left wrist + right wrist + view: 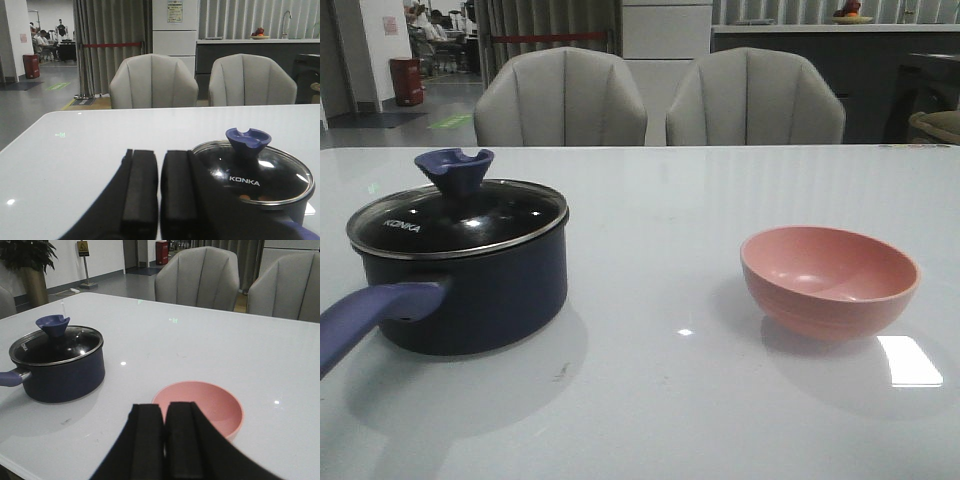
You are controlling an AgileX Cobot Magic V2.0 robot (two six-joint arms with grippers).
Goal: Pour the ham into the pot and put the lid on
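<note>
Setting: white glossy table (660, 200) in a large room; two grey chairs (560, 100) stand behind its far edge at 12 o'clock, a dark counter beyond them.
Left gripper (160, 192): black fingers pressed nearly together, only a thin slit between them; nothing held, nothing touched; it hangs near the pot.
Right gripper (165, 440): fingers likewise drawn close, a narrow gap only; empty, poised just before the pink bowl's near rim.
Pot (470, 290): dark navy, at 9 o'clock on the table in the front view; its purple-blue handle (370, 315) points toward 7 o'clock.
Lid (460, 220): seated on the pot's rim, blue notched knob upright, white "KONKA" lettering readable.
Ham (245, 197): a few orange bits glimpsed dimly through the lid glass in the left wrist view; shape unclear.
Pink bowl (830, 280): upright at 3 o'clock, well apart from the pot, its inside bare.
</note>
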